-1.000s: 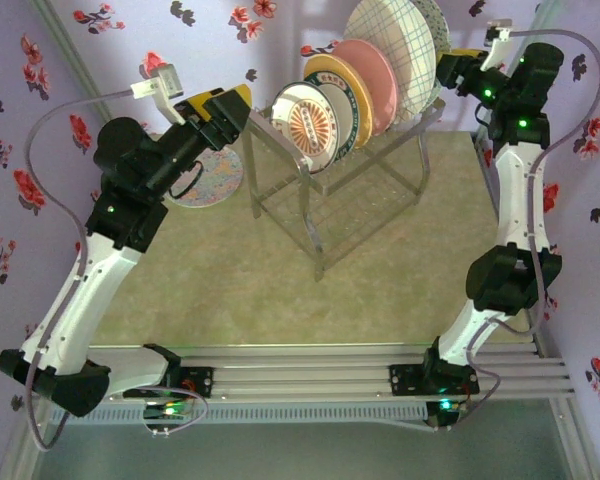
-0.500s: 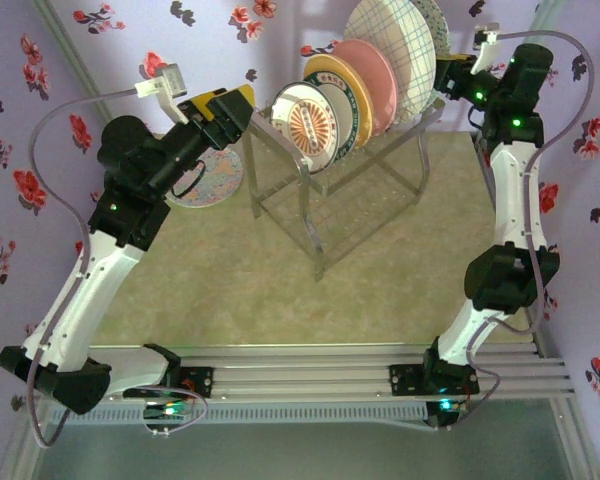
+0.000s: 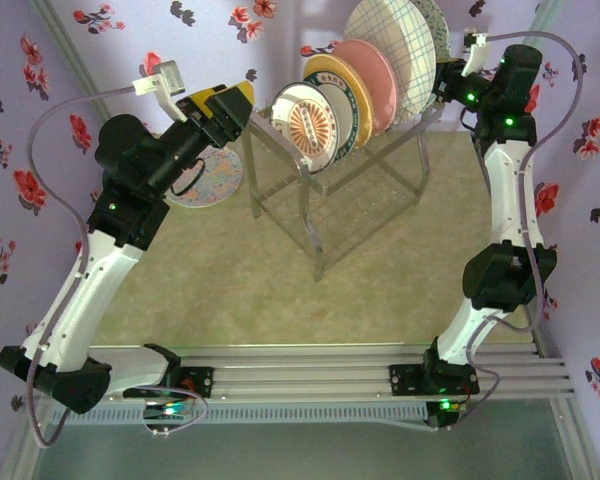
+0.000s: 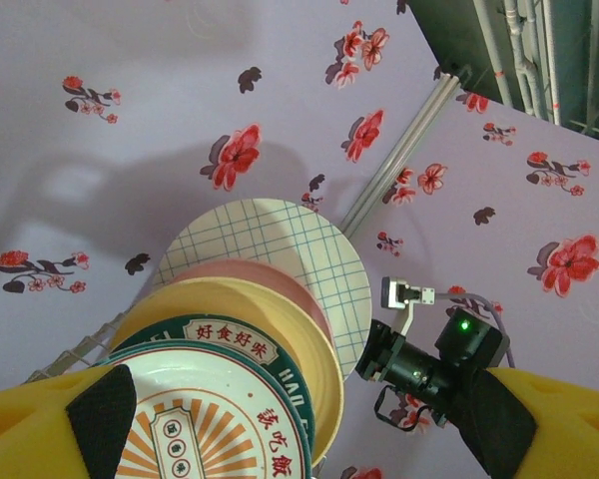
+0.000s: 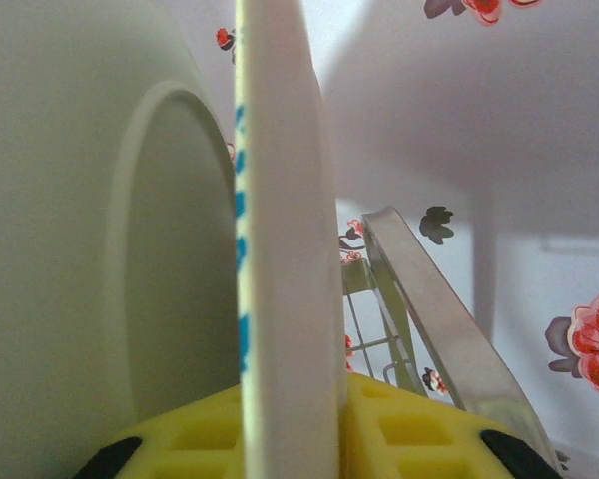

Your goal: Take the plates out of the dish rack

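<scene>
Yellow right gripper moved in; pads seem clamped on far-right plate rim. Left gripper spread. I lift next.

Lab test booth w/ floral walls, alu rail.
</scene>
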